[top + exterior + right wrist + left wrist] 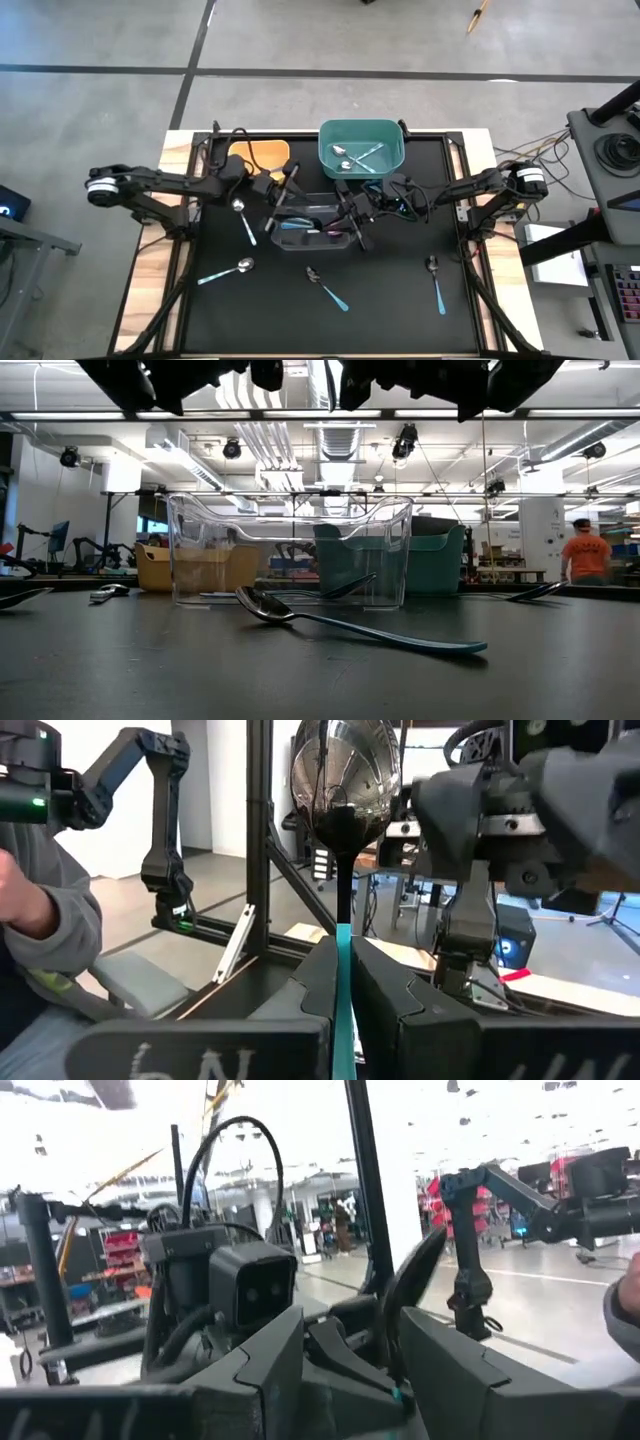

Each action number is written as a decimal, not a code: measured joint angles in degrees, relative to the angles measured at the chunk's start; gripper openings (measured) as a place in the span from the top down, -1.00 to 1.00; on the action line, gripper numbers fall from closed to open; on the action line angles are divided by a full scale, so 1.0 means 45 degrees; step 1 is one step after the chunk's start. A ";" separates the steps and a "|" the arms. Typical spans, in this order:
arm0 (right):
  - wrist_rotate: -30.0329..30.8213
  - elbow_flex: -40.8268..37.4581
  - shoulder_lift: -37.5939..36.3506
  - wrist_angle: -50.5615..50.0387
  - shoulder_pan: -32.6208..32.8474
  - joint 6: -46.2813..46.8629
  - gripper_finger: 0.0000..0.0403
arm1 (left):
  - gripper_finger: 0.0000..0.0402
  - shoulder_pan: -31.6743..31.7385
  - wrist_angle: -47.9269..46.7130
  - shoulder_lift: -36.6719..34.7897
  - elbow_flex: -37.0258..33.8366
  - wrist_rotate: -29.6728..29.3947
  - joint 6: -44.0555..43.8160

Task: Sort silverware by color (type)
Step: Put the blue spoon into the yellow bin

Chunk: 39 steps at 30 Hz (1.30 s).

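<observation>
Over the clear bin (315,222) at frame centre, the right gripper (343,990) is pinching a spoon (345,780) by its teal handle, bowl upward; such a thin grip risks it pivoting loose. Left gripper (350,1370) is gaping beside it, seemingly empty. Other spoons are lying on the black desk (400,300), workshop behind

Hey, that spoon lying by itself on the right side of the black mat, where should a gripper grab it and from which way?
Grip the spoon at mid-handle, coming straight down from above. It lies flat with the thin teal handle pointing toward the front edge, so the fingers should close across the handle; the rounded dark bowl offers less to pinch.
</observation>
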 joint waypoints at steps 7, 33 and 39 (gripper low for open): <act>0.0010 0.0002 0.0019 0.0035 -0.0025 0.0259 0.94 | 0.25 0.0000 0.1290 0.0819 0.0000 0.0814 -0.0279; 0.0141 0.0010 0.0019 -0.0159 -0.0223 0.0848 0.94 | 0.74 0.0001 0.2198 0.2597 0.1549 0.2610 -0.1336; 0.0325 0.0015 0.0019 -0.0151 -0.0219 0.0865 0.94 | 0.96 0.0018 0.2172 0.2597 0.1536 0.1982 -0.1822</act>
